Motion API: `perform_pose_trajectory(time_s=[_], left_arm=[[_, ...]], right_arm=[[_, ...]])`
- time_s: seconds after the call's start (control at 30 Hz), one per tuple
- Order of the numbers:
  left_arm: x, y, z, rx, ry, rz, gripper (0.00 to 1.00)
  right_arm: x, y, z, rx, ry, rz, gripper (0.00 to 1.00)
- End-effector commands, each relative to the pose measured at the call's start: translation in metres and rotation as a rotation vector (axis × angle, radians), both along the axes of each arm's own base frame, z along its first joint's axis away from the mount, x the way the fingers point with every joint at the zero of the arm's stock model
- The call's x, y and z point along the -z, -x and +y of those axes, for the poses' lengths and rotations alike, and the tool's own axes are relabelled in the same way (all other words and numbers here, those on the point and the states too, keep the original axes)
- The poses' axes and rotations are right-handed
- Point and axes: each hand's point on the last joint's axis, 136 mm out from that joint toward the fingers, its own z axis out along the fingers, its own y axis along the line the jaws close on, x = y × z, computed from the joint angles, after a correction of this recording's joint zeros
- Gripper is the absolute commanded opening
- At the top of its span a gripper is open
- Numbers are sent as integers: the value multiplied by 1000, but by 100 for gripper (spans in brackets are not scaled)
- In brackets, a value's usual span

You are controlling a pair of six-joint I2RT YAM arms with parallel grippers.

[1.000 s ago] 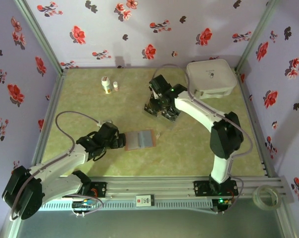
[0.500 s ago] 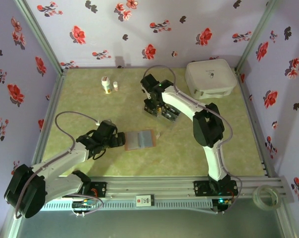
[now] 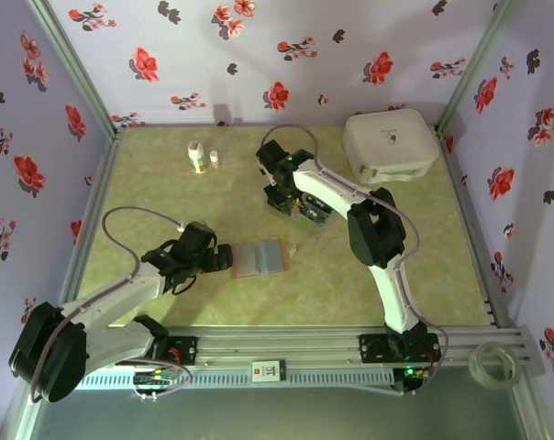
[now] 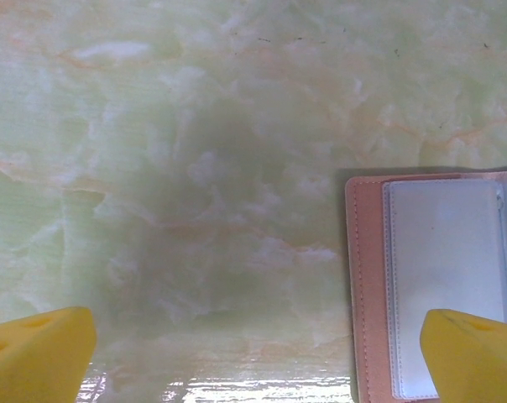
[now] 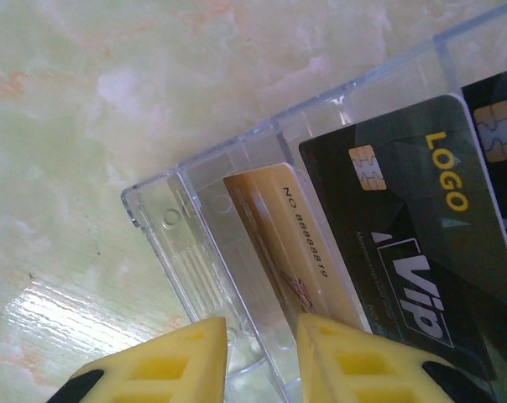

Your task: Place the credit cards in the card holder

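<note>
A lab test cell: floral-papered walls (image 3: 176,46) around marbled table (image 3: 323,289).

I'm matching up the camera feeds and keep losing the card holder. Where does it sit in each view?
Top external: the card holder lies open near the centre, just right of the left claw.
Left wrist: the card holder is at the lower right edge, next to one yellow fingertip.
Right wrist: this camera faces the clear tray of credit cards.
Shared landmark: the green marbled tabletop.
</note>
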Motion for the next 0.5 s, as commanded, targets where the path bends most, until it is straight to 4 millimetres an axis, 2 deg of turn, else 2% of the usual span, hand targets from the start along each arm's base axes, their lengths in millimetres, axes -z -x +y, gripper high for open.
perform_pose_trajectory(time_s=[0.0, 0.47], left_arm=[[3, 1, 4, -3, 0, 5, 100], [5, 3, 7, -15, 6, 7, 100]], right_arm=[[13, -1, 0, -19, 22, 10, 27], [21, 6, 2, -18, -4, 29, 19]])
